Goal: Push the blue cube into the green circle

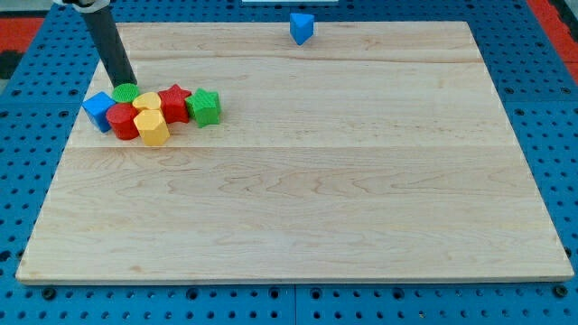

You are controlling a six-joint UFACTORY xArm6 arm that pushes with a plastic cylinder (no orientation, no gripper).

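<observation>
Blue cube (97, 109): on the wooden tabletop (298, 181), at the view's left end of a packed cluster, just left of the green circle (125, 91). Red (123, 121) and yellow (152, 127) blocks adjoin. My tip (126, 85), a plain rod grasping nothing, sits at the circle's top edge. Advice: circle to the cube's left side, push rightward gently.

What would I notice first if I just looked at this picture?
A bright huddle of blocks at the board's upper left: the blue cube, red, yellow and green pieces packed together. My tip sits right behind the green circle. One blue triangle block stands alone at the top edge.
</observation>
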